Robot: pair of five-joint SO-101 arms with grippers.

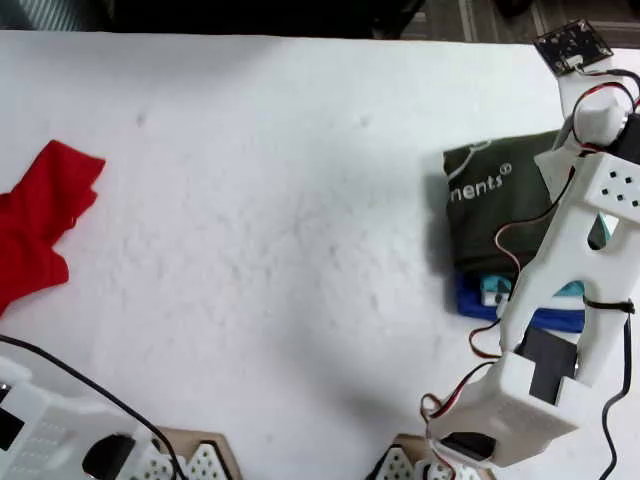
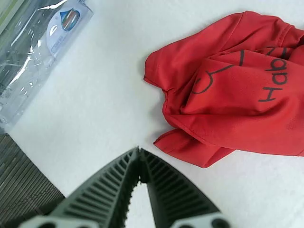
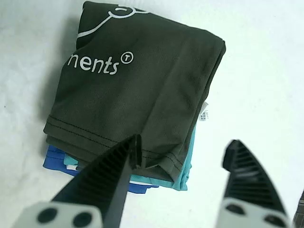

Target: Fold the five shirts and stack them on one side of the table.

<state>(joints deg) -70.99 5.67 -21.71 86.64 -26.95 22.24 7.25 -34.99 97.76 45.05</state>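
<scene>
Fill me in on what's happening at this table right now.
Two robot arms are on a shirt-folding job. A folded stack sits at one side of the table: a dark green shirt on top, a teal shirt and a blue shirt under it. The right gripper hangs open over that stack. At the other side a red shirt lies crumpled, not yet folded, with the left gripper shut and empty near it.

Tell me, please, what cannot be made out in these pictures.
Stack: high view, the right arm covers one side; right wrist view, the dark shirt hides the count beneath.
Red shirt: cut off by the edge in high and left wrist views.
</scene>
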